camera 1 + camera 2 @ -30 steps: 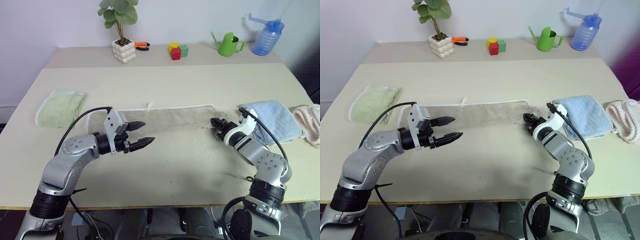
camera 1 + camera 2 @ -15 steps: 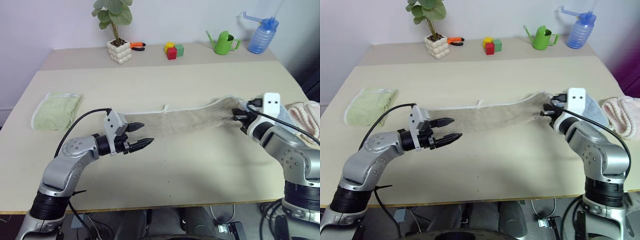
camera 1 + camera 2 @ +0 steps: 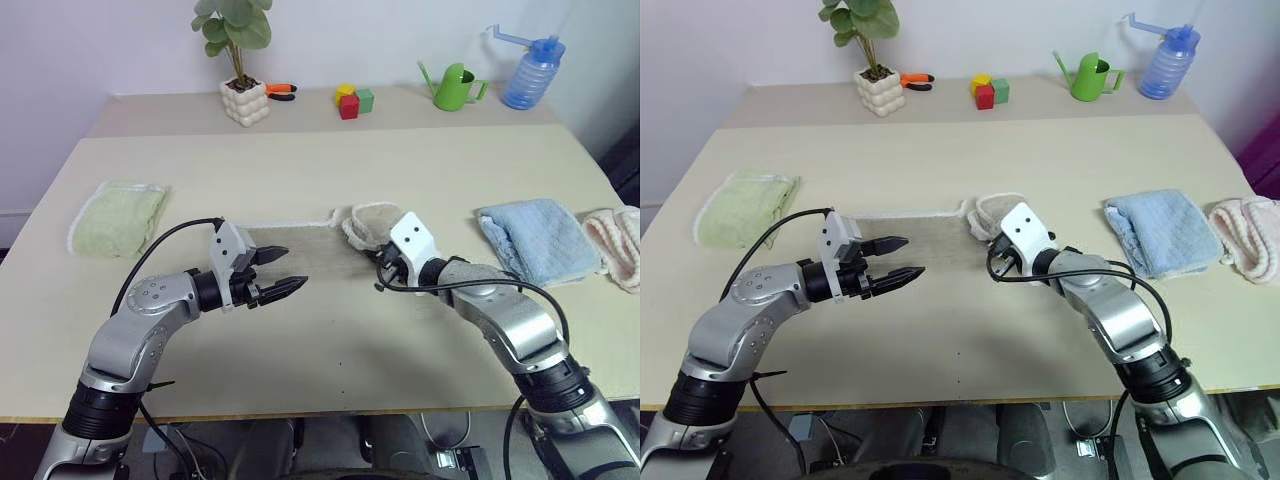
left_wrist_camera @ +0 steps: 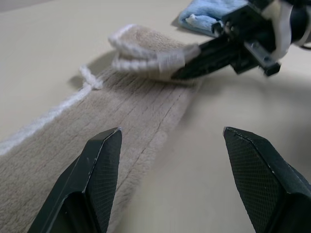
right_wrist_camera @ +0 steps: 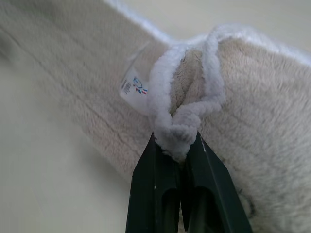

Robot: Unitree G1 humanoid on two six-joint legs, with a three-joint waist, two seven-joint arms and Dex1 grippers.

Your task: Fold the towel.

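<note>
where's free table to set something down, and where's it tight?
Free: the table between the plant pot row and the towel; also the near edge below both grippers. Tight: centre, where the right gripper pinches the towel beside the open left gripper.

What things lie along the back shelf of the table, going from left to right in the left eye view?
Potted plant → orange-handled pliers → coloured blocks → green watering can → blue spray bottle.
</note>
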